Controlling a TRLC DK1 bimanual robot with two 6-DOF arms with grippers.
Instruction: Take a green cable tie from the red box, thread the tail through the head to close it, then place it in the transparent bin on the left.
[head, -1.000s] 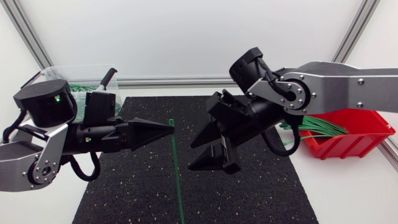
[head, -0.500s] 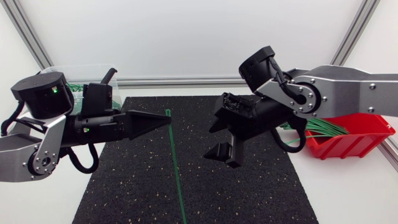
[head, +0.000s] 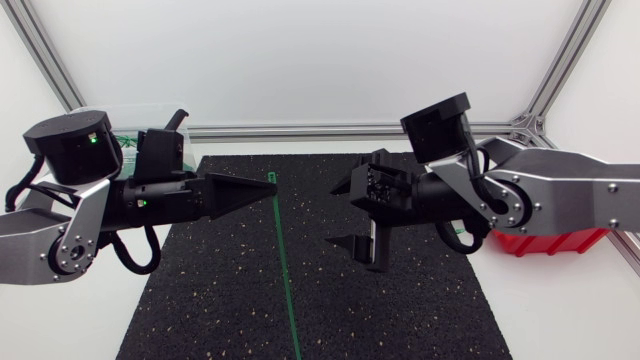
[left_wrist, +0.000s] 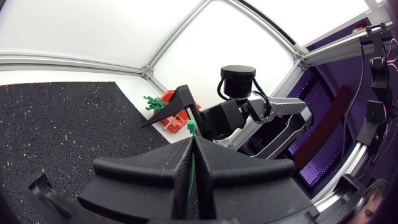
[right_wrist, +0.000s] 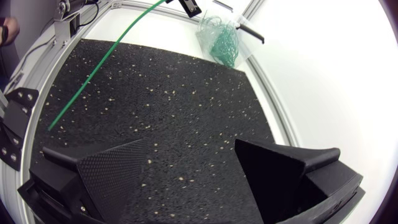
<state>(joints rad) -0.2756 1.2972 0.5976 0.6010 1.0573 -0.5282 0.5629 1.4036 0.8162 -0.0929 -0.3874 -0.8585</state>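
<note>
Since the left gripper (head: 268, 188) is clamped on the tie (head: 284, 262) near its head, tail hanging toward 6 o'clock, threading's next (nothing looped yet): right gripper (head: 350, 216), gaping at 3 o'clock, needs that tail.

The mat (head: 300, 300) lies mid-counter (head: 560, 320). Above it the left jaws, coming in from 9 o'clock, face the right jaws, coming in from 3 o'clock, and stay apart. The cable tie (head: 283, 260) runs from the left jaws toward 6 o'clock. The box (head: 135, 112) sits at 10 o'clock and the bin (head: 560, 240) at 3 o'clock.
</note>
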